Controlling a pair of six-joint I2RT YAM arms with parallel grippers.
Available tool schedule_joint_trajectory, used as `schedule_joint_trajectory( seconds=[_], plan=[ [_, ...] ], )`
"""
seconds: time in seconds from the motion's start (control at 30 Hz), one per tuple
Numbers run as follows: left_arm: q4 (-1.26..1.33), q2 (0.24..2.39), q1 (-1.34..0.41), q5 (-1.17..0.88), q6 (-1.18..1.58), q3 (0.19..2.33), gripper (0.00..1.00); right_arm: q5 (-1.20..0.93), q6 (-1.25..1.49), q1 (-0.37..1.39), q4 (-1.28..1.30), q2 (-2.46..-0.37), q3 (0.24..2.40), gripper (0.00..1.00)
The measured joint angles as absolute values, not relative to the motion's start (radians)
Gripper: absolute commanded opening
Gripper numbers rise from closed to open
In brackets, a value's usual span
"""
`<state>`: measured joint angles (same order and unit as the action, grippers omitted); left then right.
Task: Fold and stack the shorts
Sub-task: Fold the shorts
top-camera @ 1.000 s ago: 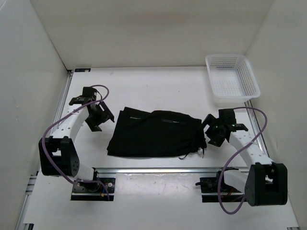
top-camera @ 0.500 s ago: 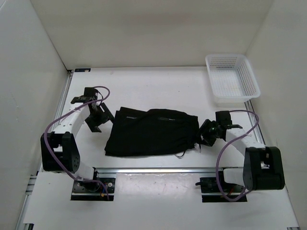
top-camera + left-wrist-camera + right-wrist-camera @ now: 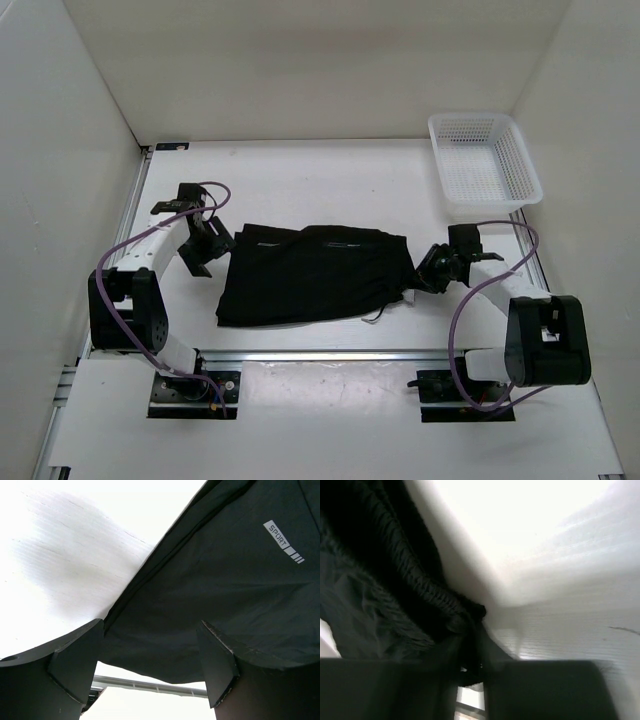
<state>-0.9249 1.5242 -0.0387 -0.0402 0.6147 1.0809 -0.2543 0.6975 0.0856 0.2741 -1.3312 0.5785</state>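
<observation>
The black shorts (image 3: 315, 272) lie spread flat in the middle of the white table, with a small SPORT label (image 3: 283, 542) on the cloth. My left gripper (image 3: 210, 248) hangs at their far left corner, open. In the left wrist view the left gripper (image 3: 150, 645) straddles the hem of the shorts (image 3: 225, 580) without pinching it. My right gripper (image 3: 425, 272) is low at the shorts' right edge. In the right wrist view the right gripper (image 3: 470, 667) is shut on the gathered waistband of the shorts (image 3: 420, 587).
A white mesh basket (image 3: 470, 117) stands at the far right corner. A metal rail (image 3: 320, 352) runs along the near edge in front of the arm bases. White walls close in the table on the left, back and right.
The right gripper moved left to the shorts' right edge and closed on the waistband. The shorts' right side shifted slightly left. The left gripper barely moved and stayed open.
</observation>
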Motion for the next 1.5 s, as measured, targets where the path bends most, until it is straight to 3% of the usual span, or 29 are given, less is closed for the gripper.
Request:
schedule_joint_trajectory(
  seconds=[0.03,0.13,0.17,0.57,0.77,1.1,1.33,1.5],
  plan=[
    [-0.923,1.524,-0.039,-0.041,0.615,1.081,0.85,-0.246,0.689,0.086,0.288,-1.330,0.594,0.69],
    [-0.919,1.524,-0.039,-0.041,0.614,1.081,0.84,-0.228,0.659,0.085,0.310,-1.309,0.618,0.92],
    [-0.919,1.524,-0.039,-0.041,0.613,1.081,0.84,-0.226,0.651,0.085,0.319,-1.293,0.620,0.95],
    [-0.915,1.524,-0.039,-0.041,0.606,1.082,0.84,-0.363,0.703,0.065,0.327,-1.125,0.487,0.99],
    [-0.915,1.524,-0.039,-0.041,0.603,1.082,0.84,-0.458,0.792,0.066,0.229,-1.182,0.438,0.99],
    [-0.915,1.543,-0.039,-0.037,0.602,1.091,0.84,-0.502,0.938,0.086,0.057,-1.341,0.468,0.82],
    [-0.913,1.573,-0.039,-0.031,0.602,1.095,0.84,-0.396,0.945,0.160,0.055,-1.499,0.600,0.49],
    [-0.912,1.583,-0.039,-0.026,0.602,1.095,0.84,-0.343,0.941,0.177,0.047,-1.537,0.623,0.14]
  ],
)
